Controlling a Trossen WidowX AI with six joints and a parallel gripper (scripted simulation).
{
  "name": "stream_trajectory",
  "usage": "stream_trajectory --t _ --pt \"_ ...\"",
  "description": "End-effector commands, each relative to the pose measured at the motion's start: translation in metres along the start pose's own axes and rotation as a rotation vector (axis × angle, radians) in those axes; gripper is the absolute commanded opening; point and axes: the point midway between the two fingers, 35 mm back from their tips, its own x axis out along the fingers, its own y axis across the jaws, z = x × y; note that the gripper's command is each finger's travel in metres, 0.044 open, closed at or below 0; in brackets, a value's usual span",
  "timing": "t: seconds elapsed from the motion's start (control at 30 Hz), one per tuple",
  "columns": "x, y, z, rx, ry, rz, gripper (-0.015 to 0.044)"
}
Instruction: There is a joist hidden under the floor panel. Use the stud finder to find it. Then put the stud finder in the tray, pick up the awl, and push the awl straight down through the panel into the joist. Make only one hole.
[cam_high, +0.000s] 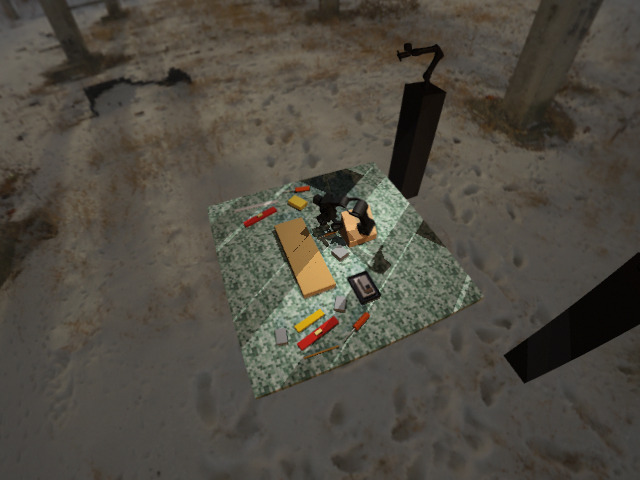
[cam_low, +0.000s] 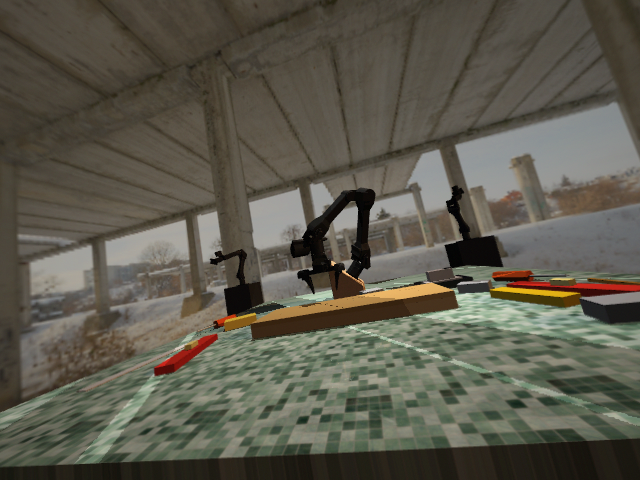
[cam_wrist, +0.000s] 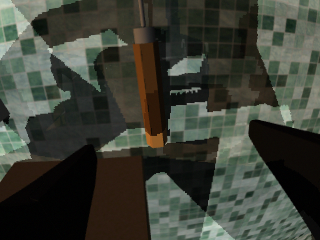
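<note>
The awl (cam_wrist: 150, 90) lies on the table, its orange handle toward me and its metal shaft running to the top edge of the wrist view. My gripper (cam_high: 326, 227) (cam_low: 324, 289) (cam_wrist: 175, 140) is wide open and empty above the table, beyond the handle's end, with the handle between the lines of the fingers. The floor panel (cam_high: 319, 267) (cam_low: 356, 312) is a long tan board lying flat; the arm's shadow falls across part of it. The stud finder (cam_high: 364, 285) (cam_low: 439, 274) lies in the black tray (cam_high: 354, 289), away from the gripper.
A wooden wedge block (cam_high: 352, 235) stands by the arm's base. Grey blocks (cam_high: 339, 253) (cam_high: 340, 303) lie near the panel and tray. Red levels (cam_high: 260, 217) (cam_high: 330, 324), yellow blocks (cam_high: 297, 202) (cam_high: 310, 320) and orange-handled tools (cam_high: 302, 189) (cam_high: 361, 321) lie toward the table's ends.
</note>
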Motion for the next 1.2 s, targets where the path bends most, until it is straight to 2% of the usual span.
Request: stream_trajectory --t 0.0,0.3,1.17 --pt "0.003 0.001 -0.005 0.006 0.008 0.009 0.0440" --pt "0.004 0.007 -0.008 0.006 0.008 0.010 0.0440" --pt "0.045 0.007 -0.005 0.006 0.008 0.011 0.0440"
